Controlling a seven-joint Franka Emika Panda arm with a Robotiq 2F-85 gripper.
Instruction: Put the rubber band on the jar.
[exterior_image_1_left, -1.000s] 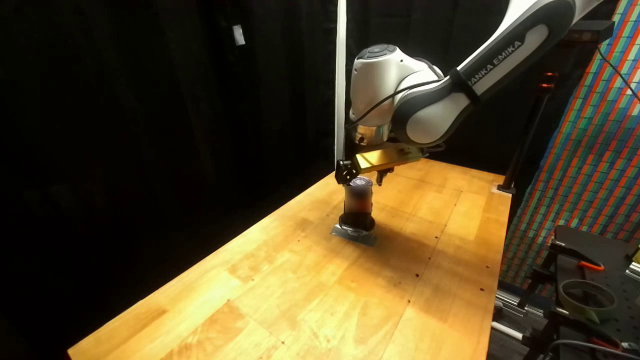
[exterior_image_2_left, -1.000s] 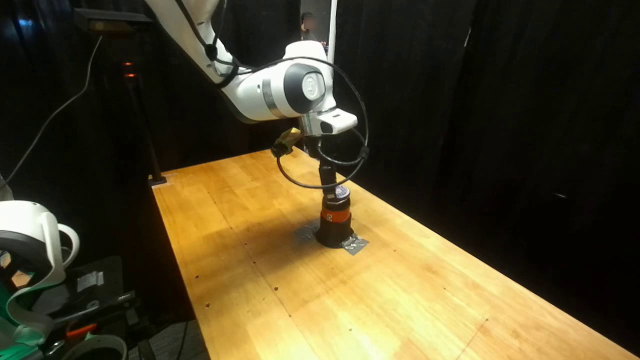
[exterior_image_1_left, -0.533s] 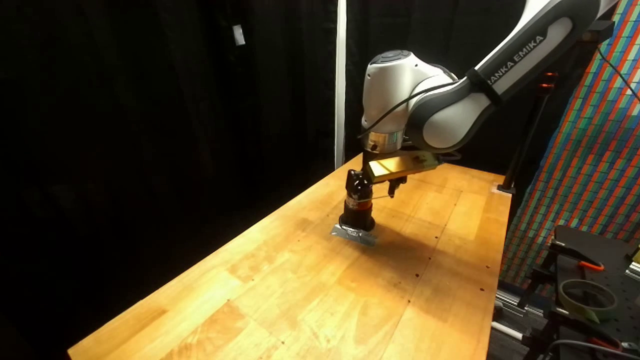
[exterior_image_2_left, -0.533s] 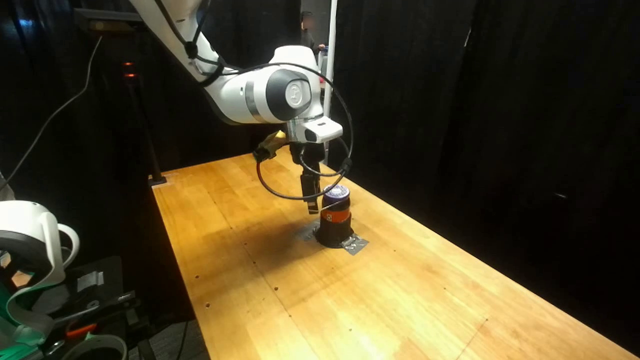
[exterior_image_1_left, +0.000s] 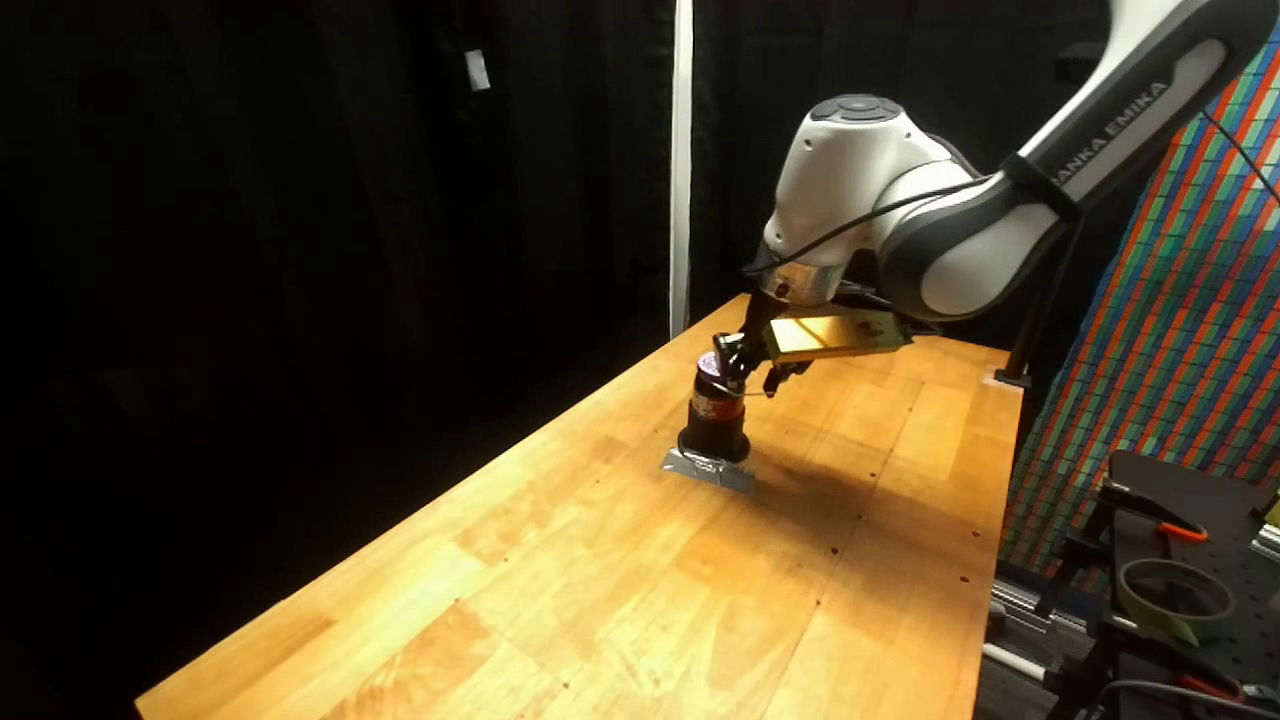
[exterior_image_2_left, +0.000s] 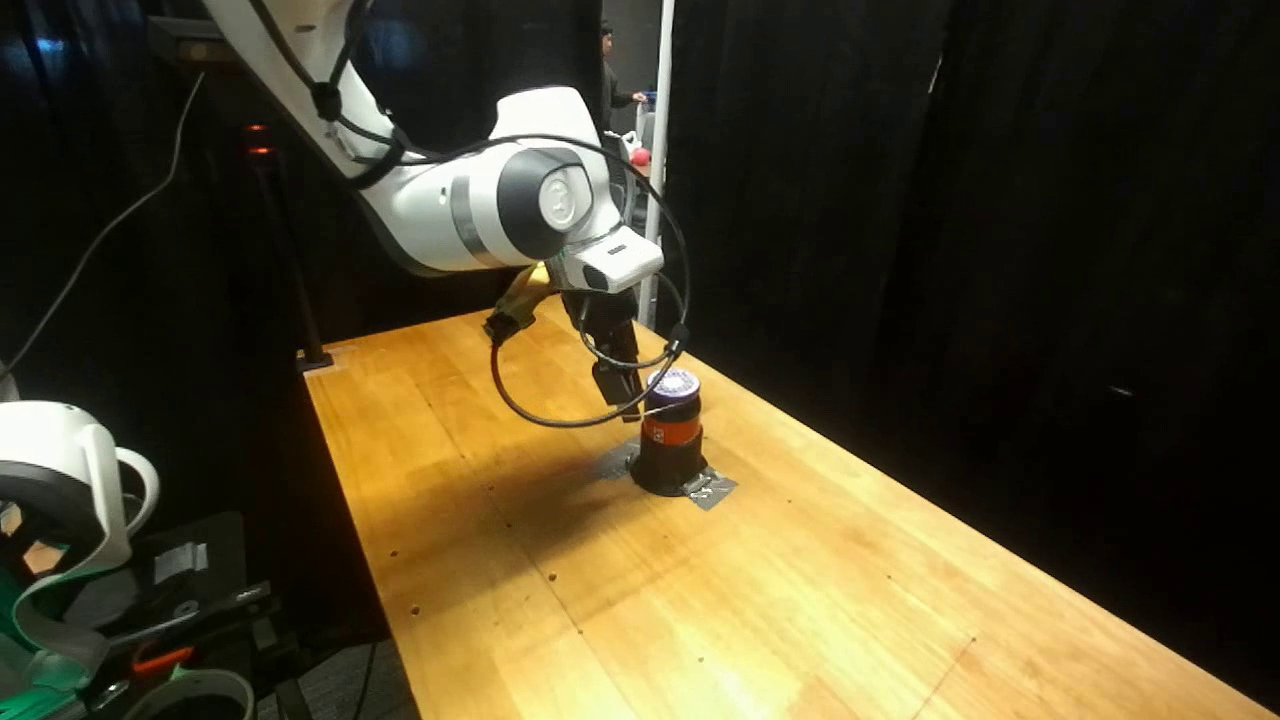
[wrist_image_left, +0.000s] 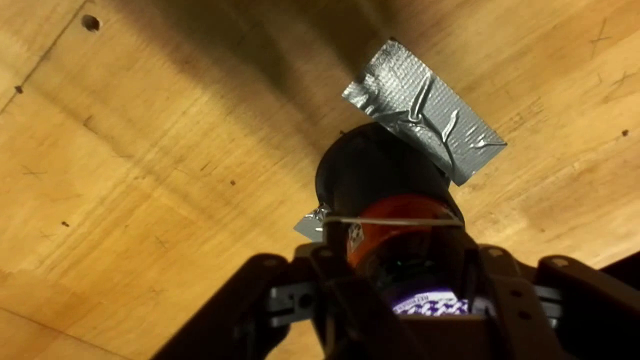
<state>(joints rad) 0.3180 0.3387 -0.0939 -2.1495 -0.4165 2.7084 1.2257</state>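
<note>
The rubber band (wrist_image_left: 395, 221) seems only partly around the jar (exterior_image_2_left: 672, 430); the gripper (wrist_image_left: 395, 232), spread apart, holds it stretched. Its release is not yet done.

Silver tape (wrist_image_left: 427, 117) sticks to the wooden surface (exterior_image_1_left: 600, 570); dark curtains (exterior_image_2_left: 800, 220) hang beyond — in an exterior view, a tape roll (exterior_image_1_left: 1212, 622) lies on a black board (exterior_image_1_left: 1180, 488), near a multicoloured sheet (exterior_image_1_left: 1160, 335).

The jar (exterior_image_2_left: 672, 430) has a purple-and-white patterned lid (exterior_image_2_left: 674, 383) and orange-red label (wrist_image_left: 407, 205); the rubber band (wrist_image_left: 392, 220) is pale tan, the gripper (wrist_image_left: 394, 226) black. Past the right edge of the honey-coloured desk (exterior_image_1_left: 560, 590), in an exterior view, a cloth (exterior_image_1_left: 1180, 300) is checked red, green and blue.
</note>
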